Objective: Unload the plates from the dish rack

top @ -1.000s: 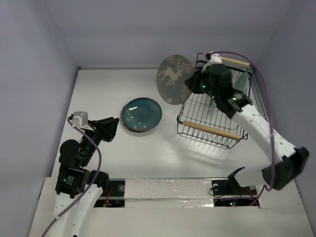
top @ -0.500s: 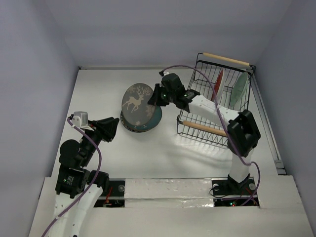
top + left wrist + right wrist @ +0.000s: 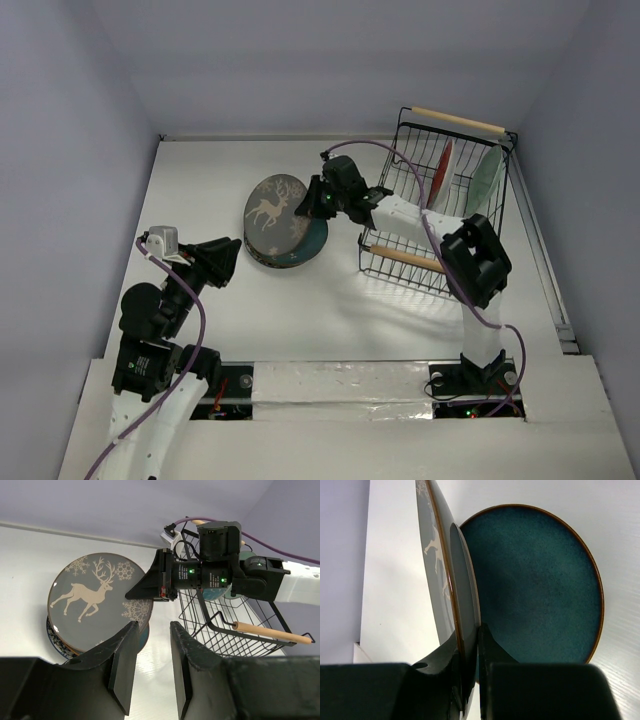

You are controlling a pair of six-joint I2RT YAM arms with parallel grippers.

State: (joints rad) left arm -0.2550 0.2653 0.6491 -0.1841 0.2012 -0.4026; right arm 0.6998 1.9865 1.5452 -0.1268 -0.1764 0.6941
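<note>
My right gripper [image 3: 312, 203] is shut on the rim of the grey-brown reindeer plate [image 3: 275, 204] and holds it tilted just above the dark teal plate [image 3: 312, 238], which lies on top of another, patterned plate. In the right wrist view the reindeer plate [image 3: 439, 560] stands edge-on between my fingers over the teal plate [image 3: 535, 585]. The black wire dish rack [image 3: 440, 205] stands to the right and holds a red-and-teal plate [image 3: 441, 172] and a pale green plate [image 3: 484, 180] upright. My left gripper [image 3: 222, 262] is open and empty at the near left; its view shows the reindeer plate [image 3: 95, 600].
The rack's wooden handles [image 3: 420, 260] run along its near and far edges. The right arm [image 3: 470, 260] reaches across the rack's near left corner. White walls close the table at the back and sides.
My right gripper carried the reindeer plate from beside the rack leftwards and down, and now holds it lower over the teal plate. The left arm has not moved.
</note>
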